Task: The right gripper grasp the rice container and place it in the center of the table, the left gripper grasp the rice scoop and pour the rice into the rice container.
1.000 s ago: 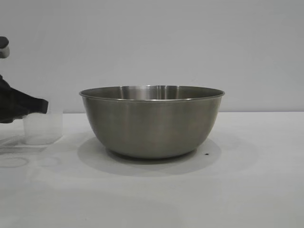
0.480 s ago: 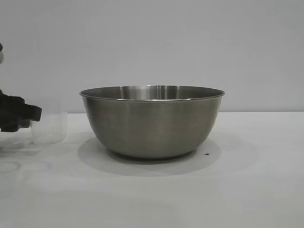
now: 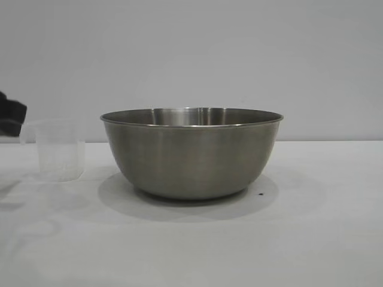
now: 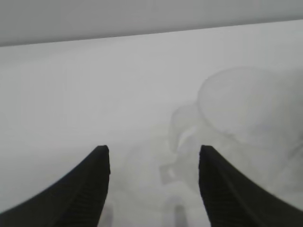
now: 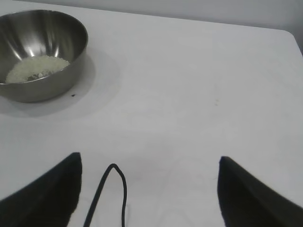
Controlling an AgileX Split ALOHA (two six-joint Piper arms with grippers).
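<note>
The rice container (image 3: 191,152), a large steel bowl, sits upright on the white bench (image 3: 311,239) at the middle of the exterior frame, and the right wrist view shows it in the upper left corner with a low heap of rice (image 5: 37,67) on its bottom. The rice scoop (image 3: 58,149), a clear plastic cup, stands upright on the bench at the left of the exterior frame, just beside the bowl but apart from it. The left gripper (image 4: 154,158) shows only as a dark shape at the far left edge there; in its wrist view its jaws stand apart, holding nothing, the scoop blurred beyond them. The right gripper (image 5: 149,163) hangs over bare bench, well apart from the bowl, jaws wide and empty, a thin black cable (image 5: 111,189) between them.
</note>
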